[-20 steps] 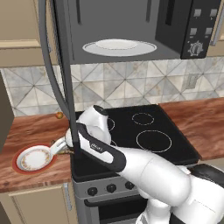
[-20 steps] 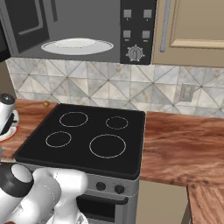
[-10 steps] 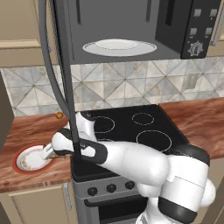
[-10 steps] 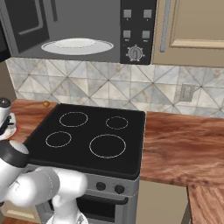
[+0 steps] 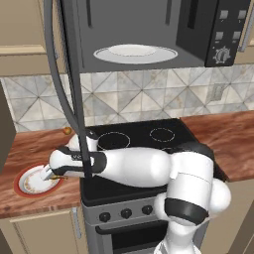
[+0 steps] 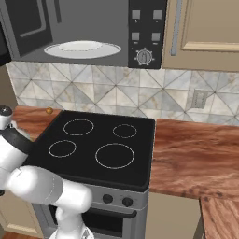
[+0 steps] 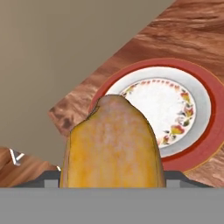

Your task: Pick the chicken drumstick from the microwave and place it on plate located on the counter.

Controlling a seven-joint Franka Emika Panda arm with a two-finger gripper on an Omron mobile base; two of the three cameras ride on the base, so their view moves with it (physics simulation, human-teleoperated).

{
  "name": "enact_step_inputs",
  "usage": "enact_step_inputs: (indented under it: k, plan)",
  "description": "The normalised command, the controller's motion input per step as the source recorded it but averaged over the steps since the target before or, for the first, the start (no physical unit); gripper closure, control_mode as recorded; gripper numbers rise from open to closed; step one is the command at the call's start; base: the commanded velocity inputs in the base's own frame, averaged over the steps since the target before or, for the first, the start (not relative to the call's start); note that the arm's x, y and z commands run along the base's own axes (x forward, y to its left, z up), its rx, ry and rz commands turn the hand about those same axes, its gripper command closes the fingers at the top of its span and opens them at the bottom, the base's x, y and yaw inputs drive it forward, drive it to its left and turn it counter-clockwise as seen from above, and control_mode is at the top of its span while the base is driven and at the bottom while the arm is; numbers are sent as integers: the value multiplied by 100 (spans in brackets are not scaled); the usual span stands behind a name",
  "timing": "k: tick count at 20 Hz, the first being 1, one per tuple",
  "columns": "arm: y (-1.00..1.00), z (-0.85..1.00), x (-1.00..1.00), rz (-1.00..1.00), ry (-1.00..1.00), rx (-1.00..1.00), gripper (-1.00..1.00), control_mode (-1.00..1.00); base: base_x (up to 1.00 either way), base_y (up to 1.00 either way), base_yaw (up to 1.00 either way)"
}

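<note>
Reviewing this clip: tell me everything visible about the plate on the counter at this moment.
The plate is small and round, with a broad red rim, a grey-white band, a ring of small floral patterning and a plain white centre. It lies flat on the wood-grain counter left of the stove, near the counter's front edge. Nothing rests on it yet. In the hand view the chicken drumstick is in front of it, covering its lower left edge; contact cannot be told.

Glossy white rounded arm (image 5: pixel 144 166), dark bands at the joints, bulbous white shoulder, black wrist section
</note>
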Motion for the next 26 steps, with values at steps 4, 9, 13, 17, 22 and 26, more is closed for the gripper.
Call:
enact_step_inputs:
  k: [4,9,13,17,22,26]
  plan:
    - [1,-32,29,0,0,0,100,-100,0,0,0]
    - [0,-40,20,0,0,0,100,-100,0,0,0]
    - [6,-36,13,0,0,-1,100,-100,0,0,0]
    - [11,-9,16,0,0,0,100,-100,0,0,0]
    - [18,0,20,0,0,0,100,-100,0,0,0]
    - [21,0,21,0,0,0,100,-100,0,0,0]
